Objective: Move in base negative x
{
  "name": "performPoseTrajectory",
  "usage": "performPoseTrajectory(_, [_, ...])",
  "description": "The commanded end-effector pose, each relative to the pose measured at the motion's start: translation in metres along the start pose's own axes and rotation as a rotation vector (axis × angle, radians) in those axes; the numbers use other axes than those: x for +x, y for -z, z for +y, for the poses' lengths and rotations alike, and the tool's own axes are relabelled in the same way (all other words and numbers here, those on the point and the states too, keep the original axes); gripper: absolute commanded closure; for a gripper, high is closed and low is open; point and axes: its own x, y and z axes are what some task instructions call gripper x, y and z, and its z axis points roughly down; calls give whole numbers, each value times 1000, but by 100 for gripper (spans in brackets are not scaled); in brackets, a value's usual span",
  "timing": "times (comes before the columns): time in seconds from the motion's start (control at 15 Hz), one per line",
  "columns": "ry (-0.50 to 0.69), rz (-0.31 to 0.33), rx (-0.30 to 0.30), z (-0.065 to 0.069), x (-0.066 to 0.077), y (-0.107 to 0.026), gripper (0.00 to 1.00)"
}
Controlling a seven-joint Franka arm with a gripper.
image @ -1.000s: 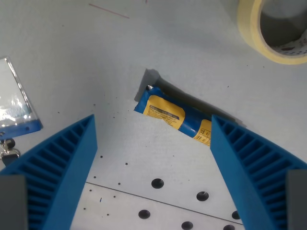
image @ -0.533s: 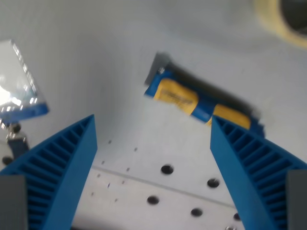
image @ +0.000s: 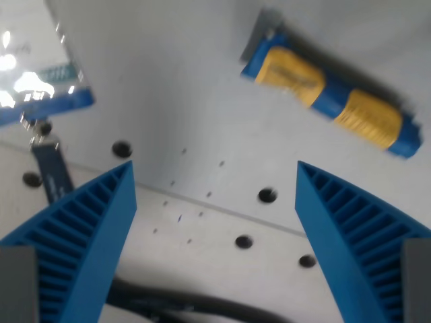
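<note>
Blue ribbed fingers (image: 74, 235) fill the two bottom corners of the frame. They belong to the gripper (image: 215, 202), and they are spread far apart with nothing between them but bare table. One finger rises from the lower left and the other from the lower right, and both lean in toward the middle.

Up in the upper right of the frame lies a blue and yellow packet (image: 331, 101). It is long and thin, and it slants down toward the right. It has a dark shadow along its top side. It lies flat on the pale grey table (image: 168, 87) and is well apart from both fingers.

At the upper left edge there is a clear plastic badge holder (image: 37, 87) with a blue strip along its bottom. It shines with bright spots of light. A small metal clip and a dark blue strap (image: 50, 168) hang from it, going down toward the left finger.

Round dark holes (image: 267, 195) dot the table in the middle and lower part of the frame. A thin line crosses the table just above some of them. A dark cable (image: 202, 309) runs along the bottom edge. The whole picture is a bit blurry.
</note>
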Motion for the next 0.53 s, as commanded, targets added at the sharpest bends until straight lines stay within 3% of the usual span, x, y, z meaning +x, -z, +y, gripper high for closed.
performPoseTrajectory(0.07, [-17,73,-29,-16,-22,2,0])
performPoseTrajectory(0.53, [-17,73,-29,-42,-55,-8,0])
